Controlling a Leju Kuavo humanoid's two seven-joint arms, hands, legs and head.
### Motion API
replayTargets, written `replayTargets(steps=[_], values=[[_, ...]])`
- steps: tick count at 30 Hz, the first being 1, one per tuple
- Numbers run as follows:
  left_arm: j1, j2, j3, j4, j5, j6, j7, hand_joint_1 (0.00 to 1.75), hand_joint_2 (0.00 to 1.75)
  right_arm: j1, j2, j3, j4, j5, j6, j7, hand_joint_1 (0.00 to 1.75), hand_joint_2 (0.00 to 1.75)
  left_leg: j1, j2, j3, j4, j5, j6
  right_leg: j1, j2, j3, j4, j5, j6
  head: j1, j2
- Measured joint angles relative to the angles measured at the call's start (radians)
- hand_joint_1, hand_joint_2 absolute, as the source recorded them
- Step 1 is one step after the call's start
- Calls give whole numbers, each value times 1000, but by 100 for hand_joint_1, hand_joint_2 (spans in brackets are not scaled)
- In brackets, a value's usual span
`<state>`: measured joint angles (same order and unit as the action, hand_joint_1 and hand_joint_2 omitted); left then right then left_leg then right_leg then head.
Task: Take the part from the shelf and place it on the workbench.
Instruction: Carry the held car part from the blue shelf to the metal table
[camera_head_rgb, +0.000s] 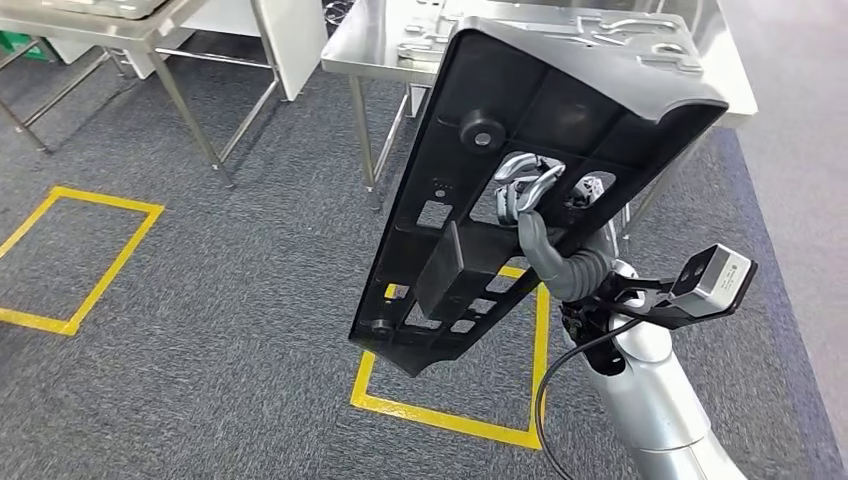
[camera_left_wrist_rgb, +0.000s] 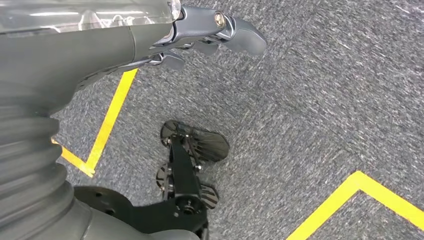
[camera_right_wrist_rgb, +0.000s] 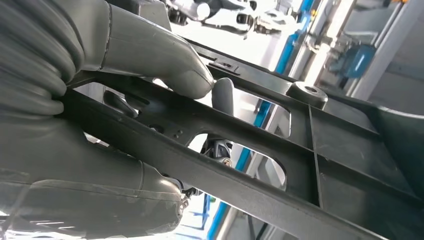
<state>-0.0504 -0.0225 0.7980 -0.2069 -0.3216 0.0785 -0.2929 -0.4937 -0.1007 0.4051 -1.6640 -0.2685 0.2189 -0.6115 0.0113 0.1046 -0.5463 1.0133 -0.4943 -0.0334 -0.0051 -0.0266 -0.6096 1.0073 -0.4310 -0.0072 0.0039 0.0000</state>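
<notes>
— Grey fingers (camera_head_rgb: 522, 186) of the right hand (camera_head_rgb: 535, 215) were hooked through an opening in the black plastic part (camera_head_rgb: 500, 180), weren't they?

— Yes. In the right wrist view the thumb (camera_right_wrist_rgb: 165, 60) pressed on one of the part's ribs and the fingers wrapped the bar from the other side, so that hand (camera_right_wrist_rgb: 100, 115) gripped the part (camera_right_wrist_rgb: 320, 150) firmly.

— Where was the part?

— Held up in the air, tilted, its ribbed underside facing the head camera, in front of a steel workbench (camera_head_rgb: 375, 45) that already carried metal pieces.

— And the left hand?

— The left wrist view showed it (camera_left_wrist_rgb: 210, 30) hanging over the grey carpet (camera_left_wrist_rgb: 325, 100), fingers loosely extended and holding nothing.

— Anything else around?

— Yellow tape (camera_head_rgb: 450, 415) marked squares on the carpet (camera_head_rgb: 200, 300), and a second steel table (camera_head_rgb: 110, 30) stood further to the left.
</notes>
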Motion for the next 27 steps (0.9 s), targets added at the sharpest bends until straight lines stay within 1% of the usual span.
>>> replayTargets(steps=[1, 2, 3, 4, 5, 6, 7, 8, 9, 10, 11, 13, 14, 15, 16, 17, 18, 19, 20, 21, 22, 23, 24, 25, 26, 27], values=[[-1, 0, 0, 0, 0, -3, -2, 0, 175, -1, 0, -2, 0, 0, 1, 0, 175, 175, 3, -22, -11, 31, -22, -4, -3, 11, 2, -3, 3, -6, -2, 0], [0, 0, 0, 0, 0, -7, -4, 0, 175, -1, 1, -2, -1, 0, 3, 0, 175, 175, 5, -52, -35, 86, -53, -8, -5, 22, 4, -5, 4, -10, -5, 0], [1, 0, 0, 0, 0, -11, -6, 0, 175, -1, 2, -3, 0, 1, 5, -1, 175, 175, 6, -76, -67, 155, -87, -9, -5, 33, 3, -5, 5, -12, -7, 0], [4, 1, 0, 0, 0, -13, -8, 0, 175, 1, 3, -3, 0, 1, 8, -1, 175, 175, 7, -88, -102, 225, -114, -11, -3, 46, 3, -5, 5, -14, -8, 0], [6, 1, 0, 0, 0, -16, -11, 0, 175, 3, 3, -3, 2, 2, 10, -1, 175, 175, 7, -94, -127, 271, -123, -11, -2, 61, 3, -4, 5, -14, -9, 0], [8, 2, 0, 0, -1, -19, -14, 0, 175, 4, 3, -3, 2, 2, 11, -1, 175, 175, 7, -96, -136, 279, -112, -10, -1, 75, 3, -3, 5, -14, -9, 0], [9, 2, 0, 0, -1, -23, -17, 0, 175, 5, 3, -3, 3, 4, 12, -1, 175, 175, 7, -98, -126, 246, -81, -7, 0, 87, 3, -2, 5, -14, -9, 0], [9, 2, 0, 0, -1, -27, -21, 0, 175, 6, 4, -3, 3, 6, 11, -1, 175, 175, 7, -102, -100, 180, -40, -2, 0, 98, 4, 0, 5, -14, -9, 0], [8, 3, 0, 0, -2, -33, -24, 0, 175, 6, 4, -4, 3, 9, 11, -1, 175, 175, 6, -111, -70, 109, -6, 5, 1, 107, 5, 1, 4, -13, -9, 0], [6, 4, 0, 0, -3, -37, -27, 0, 175, 6, 4, -5, 3, 13, 9, -1, 175, 175, 5, -119, -47, 49, 18, 11, 2, 114, 3, 3, 4, -10, -9, 0], [4, 5, 0, 0, -4, -41, -30, 0, 175, 6, 5, -6, 3, 18, 6, -2, 175, 175, 2, -125, -33, 13, 28, 17, 2, 120, 1, 4, 4, -5, -9, 0], [0, 7, 0, 0, -7, -47, -36, 0, 175, 8, 5, -8, 3, 28, 0, -2, 175, 175, -2, -128, -29, -4, 28, 25, 0, 128, -4, 3, 6, 7, -9, 0], [-1, 7, 0, 0, -8, -49, -39, 0, 175, 8, 5, -8, 3, 33, -2, -3, 175, 175, -1, -125, -27, -8, 32, 31, -1, 125, -4, 3, 5, 13, -9, 0], [-1, 7, 0, 0, -10, -50, -41, 0, 175, 8, 5, -9, 3, 37, -4, -4, 175, 175, 1, -122, -24, -13, 36, 38, -1, 110, -8, 12, -2, 18, -8, 0], [-1, 7, 0, 0, -11, -50, -42, 0, 175, 6, 5, -10, 3, 40, -6, -5, 175, 175, 4, -118, -21, -19, 39, 44, 0, 90, -19, 37, -20, 22, -6, 0], [0, 7, 0, 0, -12, -50, -43, 0, 175, 5, 5, -10, 3, 43, -6, -6, 175, 175, 7, -114, -19, -24, 41, 49, 0, 67, -40, 83, -46, 26, -5, 0], [1, 7, 0, 0, -12, -50, -44, 0, 175, 5, 5, -10, 3, 46, -7, -7, 175, 175, 6, -111, -19, -25, 40, 52, -1, 49, -71, 147, -78, 30, -3, 0], [3, 8, 0, 0, -13, -50, -44, 0, 175, 6, 5, -10, 3, 49, -9, -8, 175, 175, 6, -107, -19, -25, 39, 53, -4, 41, -106, 216, -107, 34, -2, 0], [5, 8, 0, 0, -15, -49, -44, 0, 175, 8, 6, -9, 3, 52, -11, -8, 175, 175, 6, -104, -18, -24, 38, 52, -7, 38, -132, 269, -122, 37, -3, 0], [6, 8, 0, 0, -17, -49, -44, 0, 175, 10, 7, -8, 3, 55, -14, -9, 175, 175, 6, -101, -17, -24, 36, 51, -11, 36, -143, 288, -119, 40, -2, 0], [7, 8, 0, 0, -19, -48, -44, 0, 175, 11, 7, -8, 3, 57, -18, -9, 175, 175, 6, -98, -14, -24, 34, 49, -13, 34, -132, 266, -98, 42, -2, 0], [7, 8, 0, 0, -21, -48, -44, 0, 175, 11, 8, -8, 3, 60, -21, -10, 175, 175, 6, -97, -10, -24, 31, 46, -15, 30, -101, 205, -63, 41, -2, 0], [7, 8, 0, 0, -22, -48, -44, 0, 175, 11, 8, -8, 3, 62, -24, -11, 175, 175, 6, -95, -6, -23, 28, 42, -16, 23, -62, 129, -32, 39, -2, 0], [7, 8, 0, 0, -23, -48, -44, 0, 175, 11, 9, -8, 3, 63, -26, -12, 175, 175, 4, -94, -3, -22, 24, 36, -14, 18, -28, 63, -10, 35, -2, 0], [7, 8, 0, 0, -23, -48, -44, 0, 175, 11, 10, -8, 2, 64, -27, -13, 175, 175, 2, -93, -1, -21, 20, 30, -11, 13, -6, 20, 0, 30, -3, 0], [7, 9, 0, 0, -24, -48, -44, 0, 175, 12, 11, -8, 1, 65, -29, -14, 175, 175, 0, -92, 0, -20, 16, 24, -8, 12, 2, 2, -2, 24, -3, 0]])
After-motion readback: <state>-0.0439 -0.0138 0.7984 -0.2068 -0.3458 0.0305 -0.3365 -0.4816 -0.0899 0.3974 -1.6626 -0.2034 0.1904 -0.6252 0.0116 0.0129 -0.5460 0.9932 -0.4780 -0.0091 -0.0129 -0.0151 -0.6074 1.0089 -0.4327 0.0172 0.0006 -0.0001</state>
